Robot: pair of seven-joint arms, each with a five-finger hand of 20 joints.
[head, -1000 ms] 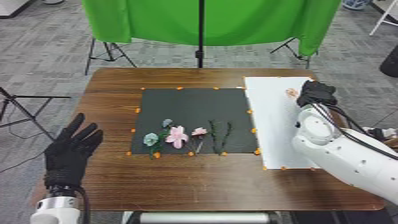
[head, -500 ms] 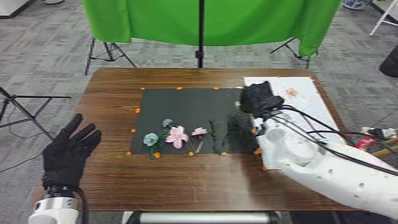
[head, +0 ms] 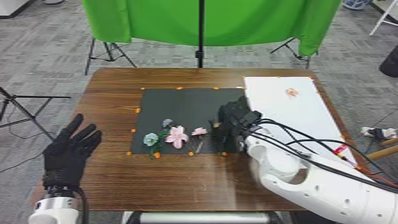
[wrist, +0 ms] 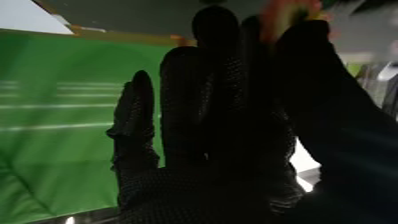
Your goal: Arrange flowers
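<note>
Flowers (head: 177, 136) lie to the left of the right hand (wrist: 222, 175), whose fingers are straight and relaxed, with an orange-red flower held between them and the thumb. That hand has swung away from the white sheet (head: 302, 115), crossed the border of the dark grey mat (head: 178, 106) and drawn nearer the robot, to the mat's right side; whether it touches the mat, I cannot tell. A thin, dark green leafy stem (head: 213, 131) lies just beside its fingers, so the next step is probably to release the flower by the greenery. The flower could be awkward to let go of in thick knitted fabric. At the fingertips the flower is an orange-red blur (wrist: 286, 14), too smeared to name. Farther left on the matte mat come a small pink bloom (head: 199, 131) on a slender stem, a larger pink flower with long, pointed petals, and a rounded, ruffled blue-green flower (head: 150, 137). Ahead and to the right of those fingers, a pale pink flower (head: 291, 92) has stayed on the smooth sheet, perhaps still to be added to the arrangement. Farthest left, the left hand (head: 67, 155) rests idle, fingers loosely spread, over brown wood-grain table (head: 160, 185).
</note>
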